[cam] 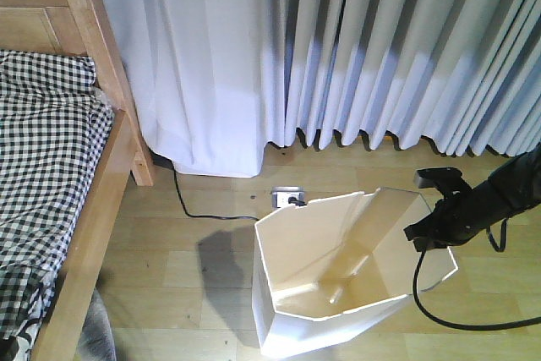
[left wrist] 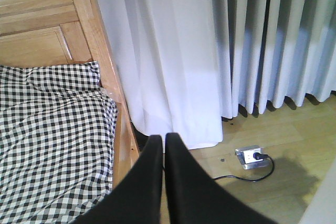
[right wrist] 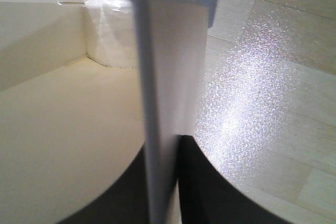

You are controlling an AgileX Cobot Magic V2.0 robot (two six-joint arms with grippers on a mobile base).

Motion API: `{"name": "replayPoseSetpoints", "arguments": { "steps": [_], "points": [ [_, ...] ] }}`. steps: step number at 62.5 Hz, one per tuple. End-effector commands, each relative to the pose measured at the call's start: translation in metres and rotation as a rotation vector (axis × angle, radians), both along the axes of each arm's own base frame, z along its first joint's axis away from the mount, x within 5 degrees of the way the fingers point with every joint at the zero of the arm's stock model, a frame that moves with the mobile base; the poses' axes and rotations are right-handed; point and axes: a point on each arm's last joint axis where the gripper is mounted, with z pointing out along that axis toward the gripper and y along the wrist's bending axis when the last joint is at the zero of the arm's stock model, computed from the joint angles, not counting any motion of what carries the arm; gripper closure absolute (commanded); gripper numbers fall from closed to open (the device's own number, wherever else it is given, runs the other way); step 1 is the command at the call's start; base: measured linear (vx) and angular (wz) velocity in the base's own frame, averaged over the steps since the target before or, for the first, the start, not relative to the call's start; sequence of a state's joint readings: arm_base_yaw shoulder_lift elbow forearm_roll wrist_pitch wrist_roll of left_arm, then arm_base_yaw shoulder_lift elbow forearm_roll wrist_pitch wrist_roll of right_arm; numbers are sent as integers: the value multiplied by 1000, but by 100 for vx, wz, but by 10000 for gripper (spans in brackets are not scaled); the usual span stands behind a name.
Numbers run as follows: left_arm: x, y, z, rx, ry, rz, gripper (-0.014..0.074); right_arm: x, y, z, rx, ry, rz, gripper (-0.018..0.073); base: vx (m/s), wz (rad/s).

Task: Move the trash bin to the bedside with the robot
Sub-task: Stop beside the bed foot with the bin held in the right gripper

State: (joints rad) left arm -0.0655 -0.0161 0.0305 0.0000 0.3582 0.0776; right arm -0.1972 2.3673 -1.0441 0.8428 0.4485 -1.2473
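While the trash bin [cam: 313,238] is clamped by the right tool [cam: 427,234], bedside [cam: 100,200] lying left of it, left tool [left wrist: 164,148] closed empty.

I can read no word, number, brand or sign anywhere in these views. The walls of the trash bin [cam: 292,259] are plain, inside and outside. The power socket [left wrist: 251,157] on the floor is too small for me to make out any marking on it.
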Motion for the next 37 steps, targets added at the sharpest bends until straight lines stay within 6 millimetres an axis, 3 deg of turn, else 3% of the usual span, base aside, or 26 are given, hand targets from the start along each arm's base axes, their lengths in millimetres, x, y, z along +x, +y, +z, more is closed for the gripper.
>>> {"name": "replayPoseSetpoints", "arguments": {
  "steps": [1, 37],
  "points": [
    [1, 0, 1, -9, -71, 1, 603, 10, 7, 31, 113, -26, -19, 559, 0, 0],
    [1, 0, 1, -9, -71, 1, 603, 13, 3, 30, 65, -57, -40, 559, 0, -1]
  ]
}}
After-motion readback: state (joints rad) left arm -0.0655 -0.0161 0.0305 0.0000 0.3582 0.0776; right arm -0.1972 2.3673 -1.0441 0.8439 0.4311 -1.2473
